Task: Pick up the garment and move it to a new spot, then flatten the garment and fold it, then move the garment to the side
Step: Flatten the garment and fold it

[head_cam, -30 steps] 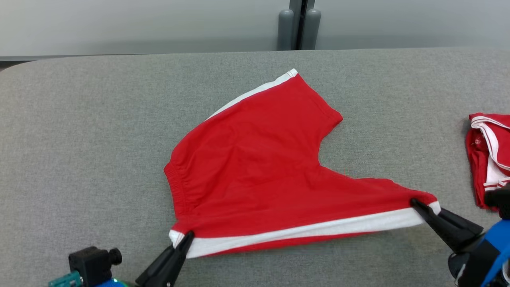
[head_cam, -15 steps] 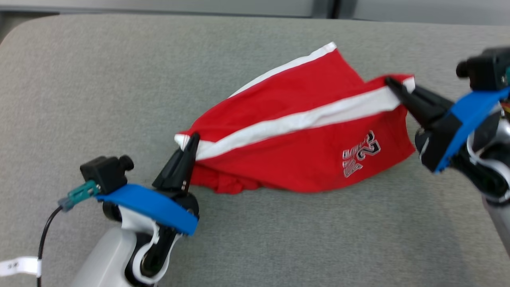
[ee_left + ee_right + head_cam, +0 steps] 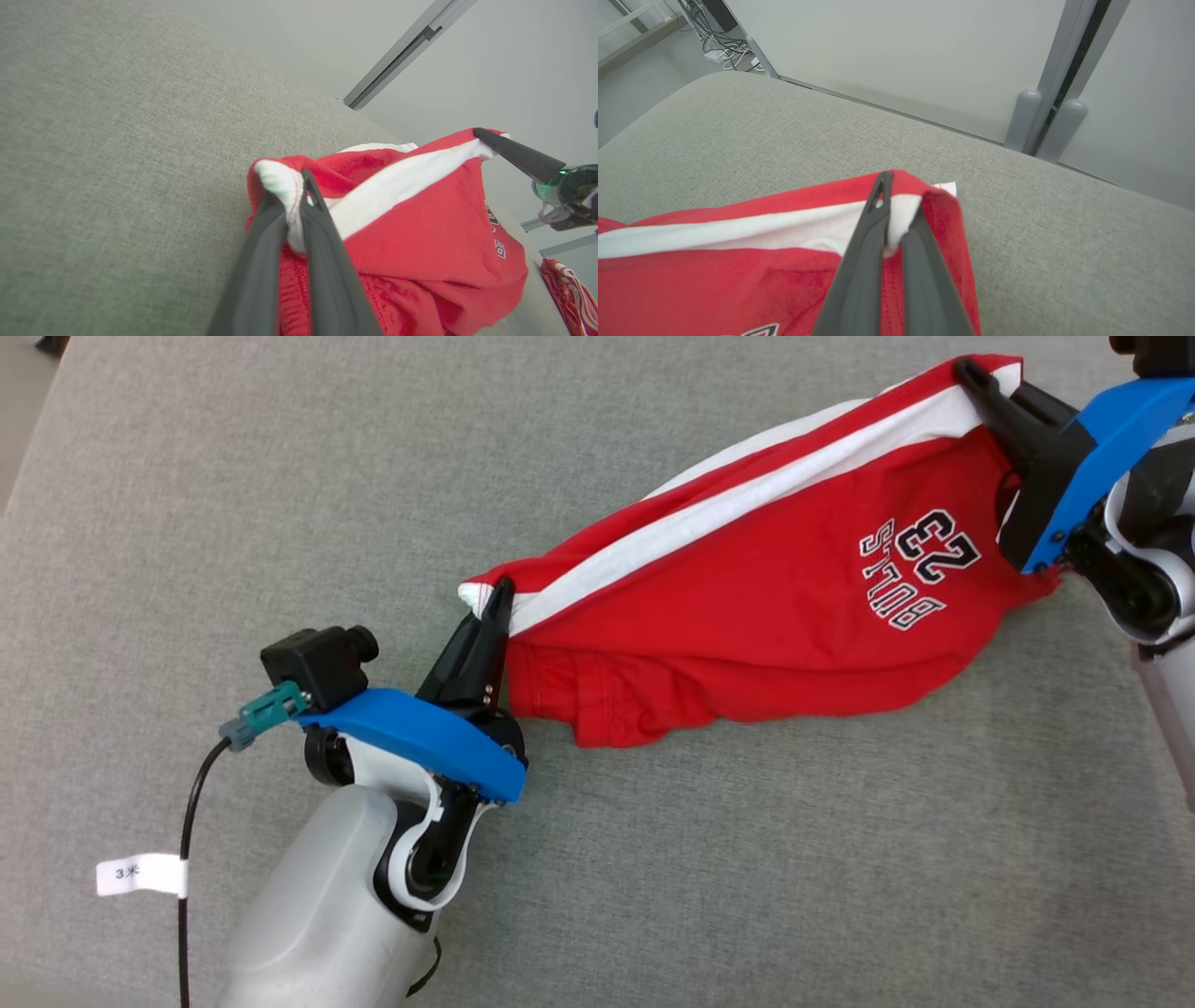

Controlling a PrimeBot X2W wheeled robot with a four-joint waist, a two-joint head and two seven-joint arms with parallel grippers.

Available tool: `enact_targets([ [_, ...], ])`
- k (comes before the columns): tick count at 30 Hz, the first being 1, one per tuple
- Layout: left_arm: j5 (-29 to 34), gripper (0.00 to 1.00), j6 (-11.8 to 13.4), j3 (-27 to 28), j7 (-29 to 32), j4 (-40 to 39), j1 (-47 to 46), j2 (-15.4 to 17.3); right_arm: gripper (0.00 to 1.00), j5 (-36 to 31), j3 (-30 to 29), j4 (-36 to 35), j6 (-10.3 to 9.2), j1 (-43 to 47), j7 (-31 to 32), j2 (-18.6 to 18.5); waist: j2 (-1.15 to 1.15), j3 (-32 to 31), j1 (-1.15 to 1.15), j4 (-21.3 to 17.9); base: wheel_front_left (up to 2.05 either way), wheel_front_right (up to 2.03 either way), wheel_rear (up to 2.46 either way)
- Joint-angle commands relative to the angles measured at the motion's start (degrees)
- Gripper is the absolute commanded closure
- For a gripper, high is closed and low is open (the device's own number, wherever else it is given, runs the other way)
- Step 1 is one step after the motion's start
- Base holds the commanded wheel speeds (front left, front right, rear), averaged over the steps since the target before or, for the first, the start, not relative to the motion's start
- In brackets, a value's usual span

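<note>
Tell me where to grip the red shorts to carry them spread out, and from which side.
On the red shorts, probably the two ends of the white stripe: left gripper pinches the waistband corner, right gripper the hem corner, each coming in from its outer end. That straight seam pulls taut between them, and the rest hangs.

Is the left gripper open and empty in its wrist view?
No, the left gripper is shut on a white-trimmed corner of the red shorts.

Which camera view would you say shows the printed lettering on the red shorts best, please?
The head view: the whole lettering on the red shorts faces the camera. The left wrist view catches fragments; the right wrist view, one corner.
</note>
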Motion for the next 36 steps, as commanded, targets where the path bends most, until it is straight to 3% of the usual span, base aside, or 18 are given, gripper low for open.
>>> enact_targets([
  [1,0.1,1.00,-0.4,0.0,-0.5,0.7,-1.3,-0.3,1.00,0.3,0.1,1.5,0.01,-1.6,-0.7,0.5,0.00,0.8,-0.01,0.8,0.00,0.00,0.00],
  [2,0.1,0.96,-0.6,-0.1,-0.5,1.3,-1.7,-0.5,1.00,0.4,0.4,2.7,0.01,-2.1,-1.1,0.6,0.00,1.0,-0.01,1.0,0.00,0.00,0.00],
  [3,-0.2,0.74,-1.0,-0.4,-0.4,1.8,-2.1,-0.7,1.00,0.6,0.8,4.0,0.01,-2.8,-1.6,0.8,0.00,1.1,-0.01,1.1,0.00,0.00,0.00],
  [5,-0.5,0.50,-1.5,-0.8,-0.5,2.5,-2.9,-1.0,0.94,1.1,2.0,5.7,0.02,-3.8,-2.7,1.0,0.00,1.4,-0.01,1.4,0.00,0.00,0.00],
  [6,-0.3,0.08,-1.5,-1.0,-0.7,2.9,-3.1,-1.0,0.00,1.3,2.6,6.5,0.02,-4.1,-3.3,1.1,0.00,1.5,-0.01,1.4,0.00,0.00,0.00],
  [7,-0.1,0.00,-1.6,-1.2,-0.9,3.3,-3.3,-1.0,0.00,1.5,3.1,7.2,0.02,-4.3,-3.8,1.1,0.00,1.4,-0.01,1.4,0.00,0.00,0.00],
  [14,-0.3,0.00,-2.3,-1.7,-1.7,5.6,-1.6,0.0,0.00,6.1,7.5,10.9,0.02,-2.5,-5.1,1.1,0.00,-1.7,-0.01,0.7,0.00,0.00,0.00],
  [22,0.4,0.00,-2.5,-1.1,-6.0,5.2,3.2,2.2,0.00,12.0,10.7,10.4,0.02,2.6,-4.0,-2.2,0.00,-7.9,-0.01,-0.4,0.00,0.00,0.00],
  [26,2.6,0.00,-1.3,0.2,-8.6,5.6,4.5,3.3,0.00,13.0,10.7,11.2,0.02,5.4,-5.0,-3.9,0.00,-10.2,-0.01,-0.3,0.00,0.00,0.00],
  [31,10.7,0.00,0.6,2.9,-10.0,5.1,3.9,3.2,0.00,14.0,8.8,14.1,0.02,7.2,-5.8,-4.0,0.00,-10.5,-0.01,0.7,0.00,0.00,0.00],
  [36,24.9,0.00,0.6,8.3,-10.0,-0.5,5.1,0.9,0.00,13.7,5.1,19.3,0.02,4.9,-6.0,-2.8,0.00,-7.7,-0.01,2.4,0.00,0.00,0.00],
])
